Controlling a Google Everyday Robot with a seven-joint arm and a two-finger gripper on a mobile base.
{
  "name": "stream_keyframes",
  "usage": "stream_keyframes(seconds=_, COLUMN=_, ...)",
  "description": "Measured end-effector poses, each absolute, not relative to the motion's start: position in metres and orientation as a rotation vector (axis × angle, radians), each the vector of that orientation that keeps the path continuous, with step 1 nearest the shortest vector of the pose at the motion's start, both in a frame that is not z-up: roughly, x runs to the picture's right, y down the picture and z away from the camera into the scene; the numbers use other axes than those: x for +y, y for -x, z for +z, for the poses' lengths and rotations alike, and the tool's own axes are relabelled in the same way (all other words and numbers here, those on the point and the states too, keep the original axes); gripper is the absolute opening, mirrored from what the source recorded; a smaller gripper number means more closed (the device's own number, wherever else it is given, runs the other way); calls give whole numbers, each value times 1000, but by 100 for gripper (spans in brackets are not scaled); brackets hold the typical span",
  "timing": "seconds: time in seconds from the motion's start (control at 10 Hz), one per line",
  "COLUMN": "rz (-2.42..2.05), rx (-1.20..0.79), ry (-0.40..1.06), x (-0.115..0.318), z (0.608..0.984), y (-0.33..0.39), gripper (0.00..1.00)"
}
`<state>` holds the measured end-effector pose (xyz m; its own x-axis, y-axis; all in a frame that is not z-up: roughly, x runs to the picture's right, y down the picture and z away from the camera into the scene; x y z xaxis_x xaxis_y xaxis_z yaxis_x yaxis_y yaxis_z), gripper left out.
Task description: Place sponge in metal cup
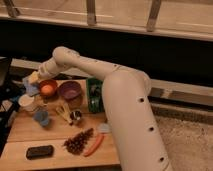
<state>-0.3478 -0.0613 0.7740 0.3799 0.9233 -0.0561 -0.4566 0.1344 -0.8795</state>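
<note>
My claw (34,78) is pressed together just left of the orange bowl (54,84), directly over the sponge (29,90); I cannot tell whether it pinches it. The sponge looks light, soft and squashy, so I judge a grip across its narrow sides best. The metal cup (76,116) stands nearer than the bowl, to its right.

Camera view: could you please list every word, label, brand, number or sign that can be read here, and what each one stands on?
None can be read.
Green tray right of the purple bowl: any print is too blurred to read.
Black flat object at the table's front: no legible marking.
Gripper, at the far left beside the orange bowl: no label shows.
</note>
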Motion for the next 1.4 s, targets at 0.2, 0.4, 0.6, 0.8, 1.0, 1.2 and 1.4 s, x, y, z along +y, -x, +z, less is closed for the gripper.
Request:
stream_keyframes(seconds=0.2, rz=1106, rx=-555, ry=971, x=-57, z=763, y=323, gripper=0)
stream_keyframes(seconds=0.4, rz=1130, rx=-502, ry=968, x=-49, z=751, y=301, gripper=0)
stream_keyframes(seconds=0.6, rz=1165, rx=-432, ry=971, x=-34, z=742, y=281, gripper=0)
stream_keyframes(seconds=0.8, rz=1215, rx=-374, ry=978, x=-14, z=738, y=263, gripper=0)
stream_keyframes(seconds=1.0, rz=1294, rx=-302, ry=976, x=15, z=734, y=236, gripper=0)
stream_keyframes(seconds=1.2, rz=1326, rx=-266, ry=971, x=29, z=731, y=226, gripper=0)
stream_keyframes(seconds=1.4, rz=1327, rx=-264, ry=971, x=30, z=731, y=225, gripper=0)
